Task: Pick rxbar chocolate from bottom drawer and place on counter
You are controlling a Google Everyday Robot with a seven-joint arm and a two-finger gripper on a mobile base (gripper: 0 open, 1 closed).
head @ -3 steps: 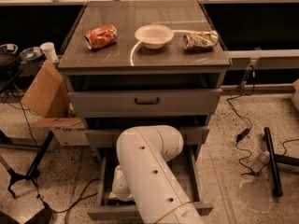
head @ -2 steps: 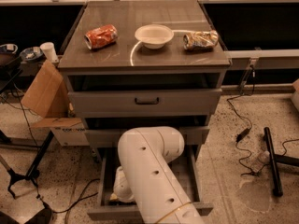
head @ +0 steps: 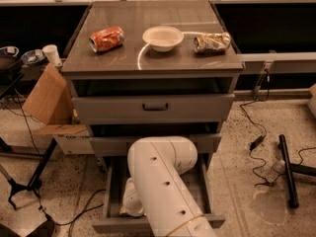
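None of the rxbar chocolate showing, long axis impossible to tell, white arm (head: 165, 181) covering the open bottom drawer (head: 112, 225) at lower centre, gripper (head: 130, 205) sitting inside at left, grasp impossible to tell, counter (head: 163, 16) above bearing orange can (head: 106, 38), bowl (head: 163, 37), gold can (head: 212, 42).

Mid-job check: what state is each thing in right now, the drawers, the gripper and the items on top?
bottom drawer: pulled open, arm reaching in.
gripper: down inside the bottom drawer, mostly hidden by the arm.
top drawer: closed.
orange soda can: lying on its side on the counter.
white bowl: upright.
gold can: lying on its side.
rxbar chocolate: not visible.
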